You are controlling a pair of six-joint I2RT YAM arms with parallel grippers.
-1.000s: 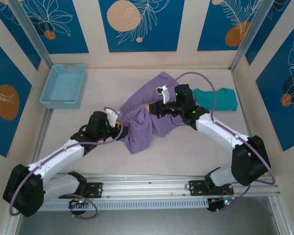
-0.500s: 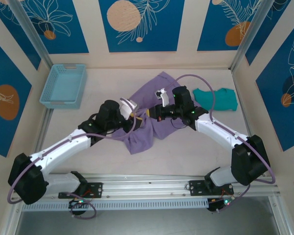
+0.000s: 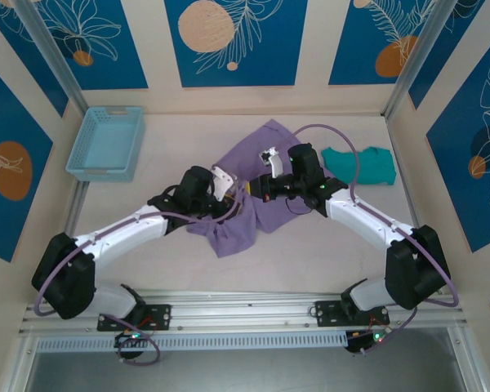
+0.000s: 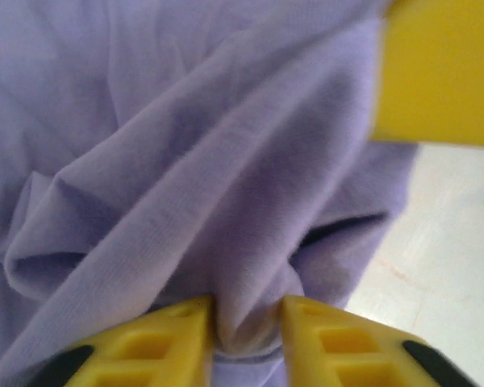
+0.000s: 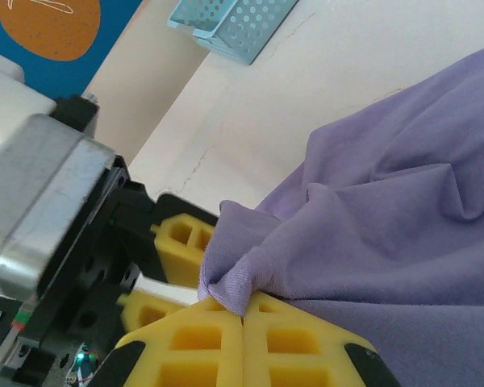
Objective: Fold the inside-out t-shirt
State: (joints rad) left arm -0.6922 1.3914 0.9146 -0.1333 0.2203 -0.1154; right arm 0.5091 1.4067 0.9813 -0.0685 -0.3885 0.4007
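The big soft purple t-shirt point(image 3: 260, 140) is lying in a crumpled heap in the middle of the pale table point(image 3: 310, 245). One flap of it is hanging down toward the near edge.

The left gripper point(image 3: 235, 194) has moved a lot. A second ago it was sitting back at the left edge of the shirt. Now the left arm is reaching farther in, and its gripper is just beside the right gripper point(image 3: 258, 186). Its yellow fingers point(image 4: 173, 334) are now squeezing in on a bunched fold of the purple cloth point(image 4: 185, 177), so the gap between them is narrow and full of shirt.

The right gripper point(image 5: 242, 310) is staying almost where it was. Its yellow fingers are pressing tight together, and a little folded edge of the shirt point(image 5: 387, 234) is poking out from between them.

The small teal-green cloth point(image 3: 363, 163) is still lying to the right of the shirt. The light blue plastic basket point(image 3: 106, 143) is still sitting in the far left corner, well apart from the shirt.
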